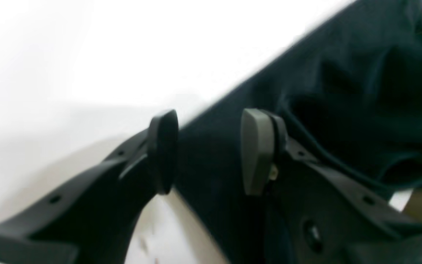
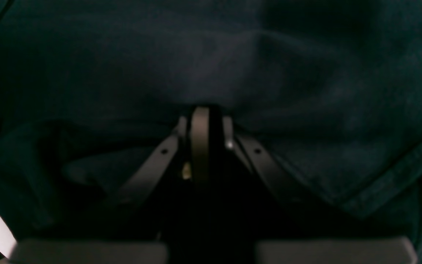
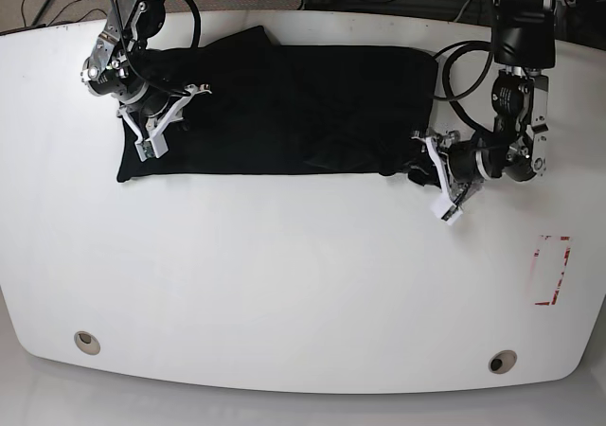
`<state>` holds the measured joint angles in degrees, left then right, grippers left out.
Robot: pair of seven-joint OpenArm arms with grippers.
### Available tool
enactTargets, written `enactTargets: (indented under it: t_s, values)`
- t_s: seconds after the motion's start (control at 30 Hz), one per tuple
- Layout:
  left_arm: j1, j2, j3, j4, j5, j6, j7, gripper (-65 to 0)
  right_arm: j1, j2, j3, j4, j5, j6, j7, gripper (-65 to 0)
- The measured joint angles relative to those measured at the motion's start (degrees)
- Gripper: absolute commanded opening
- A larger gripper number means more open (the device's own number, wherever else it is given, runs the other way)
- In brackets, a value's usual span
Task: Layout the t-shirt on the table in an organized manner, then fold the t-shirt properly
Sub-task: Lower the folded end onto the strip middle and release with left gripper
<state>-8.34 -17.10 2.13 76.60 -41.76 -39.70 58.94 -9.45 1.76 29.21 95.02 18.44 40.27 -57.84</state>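
We see the right gripper (image 2: 200, 121) clamped on the t-shirt (image 3: 284, 104). The left gripper (image 1: 211, 150) straddles its edge, fingers apart, on the table (image 3: 284, 284).

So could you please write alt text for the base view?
A dark t-shirt lies folded into a long band on the white table. The right gripper is at one end of the band and the left gripper is at the other.

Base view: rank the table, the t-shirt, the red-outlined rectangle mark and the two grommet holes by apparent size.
1. table
2. t-shirt
3. red-outlined rectangle mark
4. The grommet holes, one at lower left and one at lower right, look alike, so I rank them together as smallest.
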Motion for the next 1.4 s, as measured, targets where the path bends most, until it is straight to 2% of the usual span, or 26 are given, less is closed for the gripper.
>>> enactTargets:
  t_s: [0.07,0.33,0.57,0.8,1.1,1.27,1.4]
  values:
    - [0.42,-0.24,0.74,2.14,0.44,0.0,1.46,-39.9,-0.02,-0.02,0.0,0.02,-0.04,0.0,0.02,-61.2]
    - [3.41,-1.16,3.61,11.37,-0.42,-0.07,1.68,-39.9,0.0,-0.02,0.0,0.0,0.02,0.02,0.02,-61.2]
    - [4.46,-3.58,8.55,16.81,0.31,-0.07,7.96,-39.9,0.0,-0.02,0.0,0.0,0.0,0.02,0.0,-61.2]
    - [3.3,-2.84,16.76,20.96,-0.9,-0.13,9.29,-39.9,0.0,-0.02,-0.02,0.0,0.04,0.02,0.02,-61.2]
    - [-0.74,-1.97,30.18,21.29,-0.42,-0.24,10.6,-39.9,-0.02,-0.02,0.0,0.0,0.02,0.02,0.07,-61.2]
    - [-1.38,-1.49,30.16,21.4,-0.98,-0.24,10.03,-39.9,0.0,-0.02,-0.02,0.0,0.07,0.02,0.04,-61.2]
    - [-0.87,-1.51,24.02,21.35,-0.9,-0.28,10.25,-39.9,-0.02,-0.02,-0.02,0.0,0.0,0.02,0.02,-61.2]
